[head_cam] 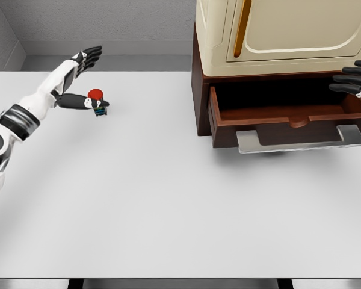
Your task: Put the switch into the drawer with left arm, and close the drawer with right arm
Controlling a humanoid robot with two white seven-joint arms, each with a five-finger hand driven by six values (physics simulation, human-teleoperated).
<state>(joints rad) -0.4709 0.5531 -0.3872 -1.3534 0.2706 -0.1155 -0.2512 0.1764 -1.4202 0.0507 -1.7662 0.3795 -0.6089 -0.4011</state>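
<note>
The switch [97, 100], a small dark block with a red button on top, is sitting on the white tabletop [168, 198] at the far left, well apart from the open drawer [286, 117] on the right. The left hand [83, 78] is reaching around it with its fingers [90, 56] spread wide: the long fingers are pointing up and away behind the switch, while the thumb is lying low beside it, touching or nearly touching its side, and nothing is being pinched yet. The likeliest failure is a nudge: if the thumb is pushing sideways before the other fingers are closing in, the small block could be tipping or sliding off. A weak pinch on so small a thing could also be dropping it during the long carry across to the drawer. The right hand [356, 78] is hovering just over the drawer's right end, fingers extended and holding nothing; there it could be crowding the drop, or shutting the drawer by its metal handle [301, 141] too early.
</note>
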